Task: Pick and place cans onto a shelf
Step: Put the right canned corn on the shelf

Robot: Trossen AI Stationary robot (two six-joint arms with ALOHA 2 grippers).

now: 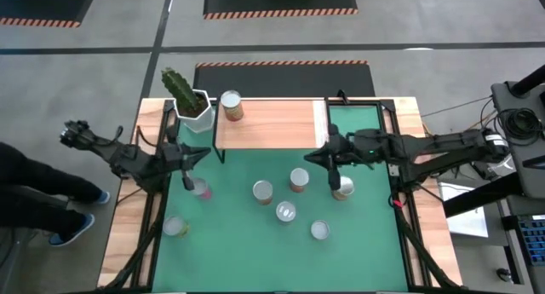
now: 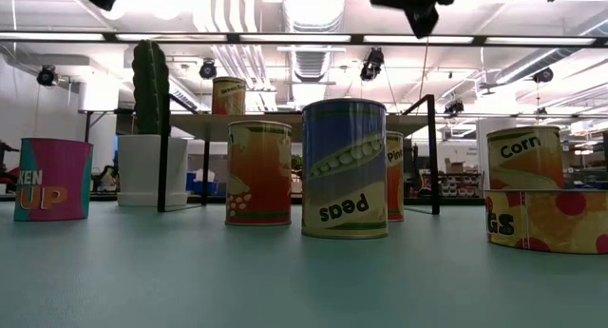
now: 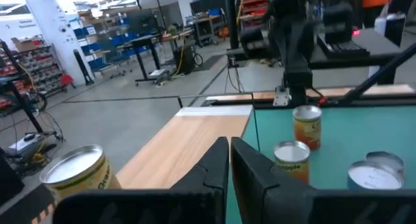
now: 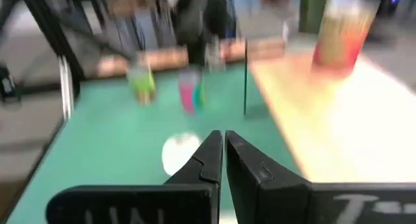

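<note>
The shelf [image 1: 272, 123], a light-wood board on thin black legs [image 2: 433, 157], stands at the table's far side. One can [image 1: 231, 106] stands on its left end [image 3: 77, 171]. Several more cans stand upright on the green mat, among them a pink one [image 1: 200, 189], a peas one [image 2: 344, 166] and an orange one [image 2: 258, 171]. My left gripper [image 3: 229, 141] is shut and holds nothing. It hovers level above the mat's left part [image 1: 204, 154], pointing right along the shelf's near edge. My right gripper [image 4: 224, 134] is shut too, holds nothing, and hovers opposite it [image 1: 311, 156], pointing left.
A cactus in a white pot [image 1: 192, 102] stands at the shelf's left end. A person's legs [image 1: 34, 192] show beside the table's left edge. Open green mat [image 1: 230, 260] lies toward the near edge.
</note>
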